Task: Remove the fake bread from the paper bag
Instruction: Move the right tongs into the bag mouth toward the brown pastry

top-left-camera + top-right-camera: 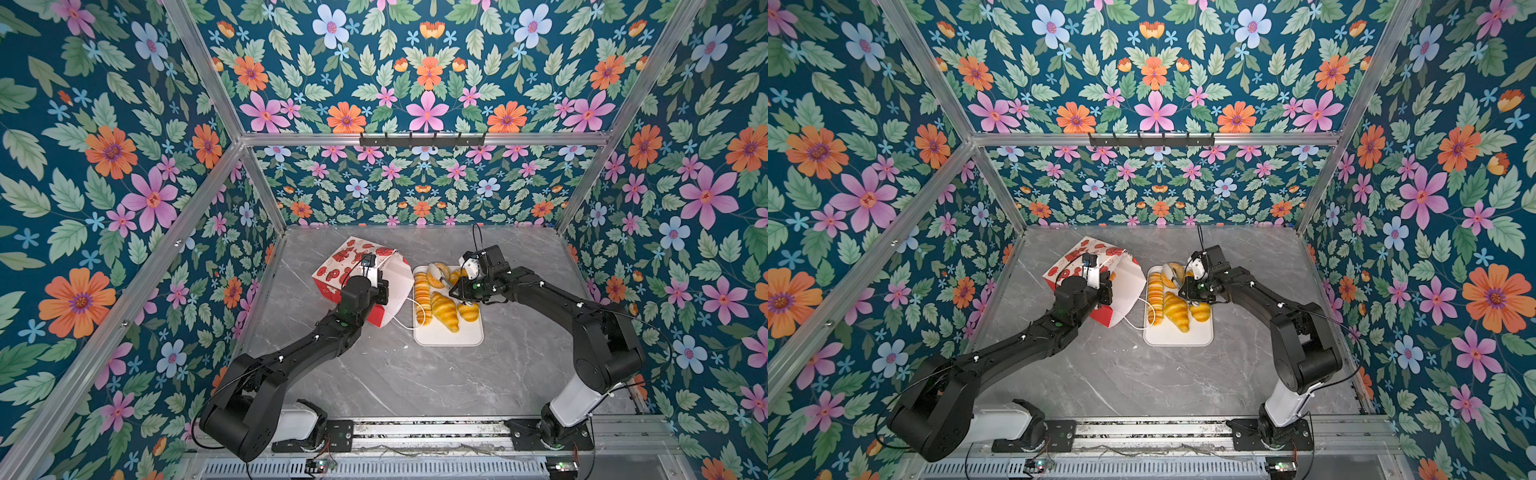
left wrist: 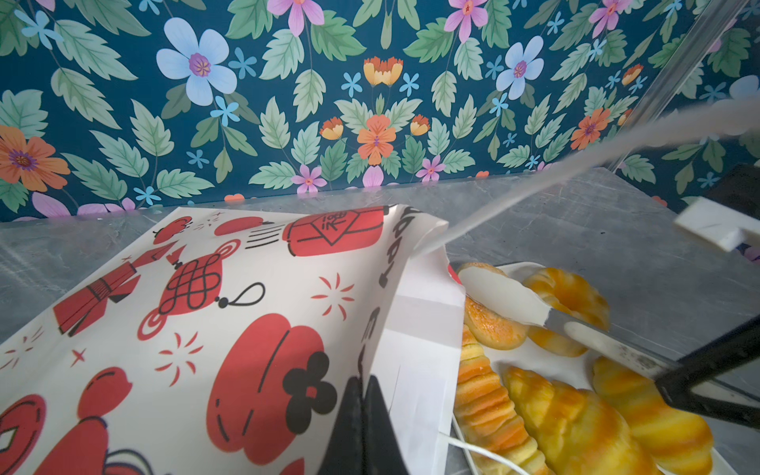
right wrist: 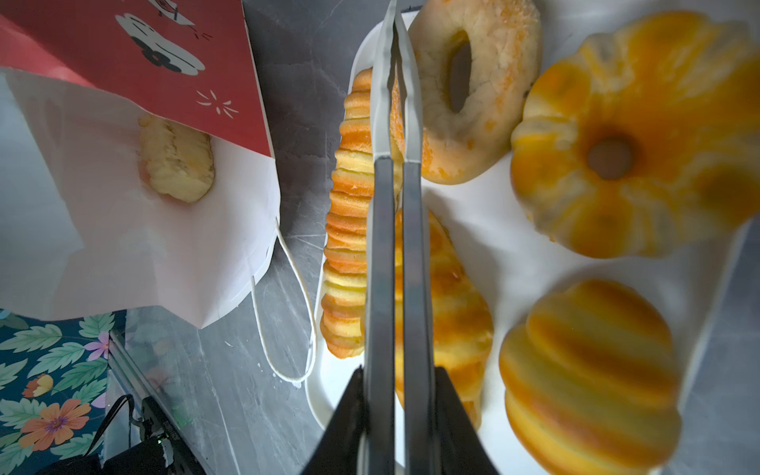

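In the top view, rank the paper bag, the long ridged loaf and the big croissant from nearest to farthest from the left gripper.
1. The paper bag: the left gripper is shut on its open edge.
2. The ridged loaf: along the bag-side edge of the tray.
3. The big croissant: mid-tray, just beyond the loaf.

Floral wallpaper walls (image 1: 415, 83), grey marble tabletop (image 1: 395, 374), aluminium frame (image 1: 291, 138)

The paper bag (image 1: 332, 270) lies on the table (image 1: 395, 374), centre frame, just left of the tray (image 1: 449, 338). Most bread (image 1: 444, 309) lies on the tray; one piece (image 3: 177, 160) is inside the bag.
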Motion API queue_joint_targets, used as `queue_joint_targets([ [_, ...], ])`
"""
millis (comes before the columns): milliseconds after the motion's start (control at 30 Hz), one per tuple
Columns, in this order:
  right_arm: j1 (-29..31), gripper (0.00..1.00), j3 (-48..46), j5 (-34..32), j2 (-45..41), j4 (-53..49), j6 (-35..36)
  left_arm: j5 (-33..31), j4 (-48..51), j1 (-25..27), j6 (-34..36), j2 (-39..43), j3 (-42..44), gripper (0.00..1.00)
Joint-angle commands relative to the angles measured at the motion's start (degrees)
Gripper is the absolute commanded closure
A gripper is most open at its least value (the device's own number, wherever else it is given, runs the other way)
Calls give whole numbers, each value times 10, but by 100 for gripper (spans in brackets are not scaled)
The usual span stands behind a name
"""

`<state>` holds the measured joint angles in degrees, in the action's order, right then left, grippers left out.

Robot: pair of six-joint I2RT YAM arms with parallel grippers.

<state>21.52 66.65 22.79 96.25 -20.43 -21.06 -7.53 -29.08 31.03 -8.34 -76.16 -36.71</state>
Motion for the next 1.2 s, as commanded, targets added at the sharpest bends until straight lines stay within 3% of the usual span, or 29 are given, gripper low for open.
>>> queue_joint_targets([
  [0,-1,77,5,1,-6,-13,-5,0,-7,-1,5,-3,-8,100],
  [267,7,76,-8,31,-88,35,0,3,4,-1,13,-2,-21,100],
  [500,91,76,-30,25,-133,0,16,3,46,-1,50,-8,-47,100],
  [633,130,75,-36,49,-121,37,-11,14,102,-1,92,-19,-82,100],
  [900,138,75,-22,88,-49,115,-69,19,199,-1,145,-43,-142,100],
  [1000,138,75,-46,62,-69,129,-77,20,209,-1,140,-53,-153,100],
  [1167,137,75,-103,-55,-145,119,-76,21,206,-1,139,-56,-158,100],
])
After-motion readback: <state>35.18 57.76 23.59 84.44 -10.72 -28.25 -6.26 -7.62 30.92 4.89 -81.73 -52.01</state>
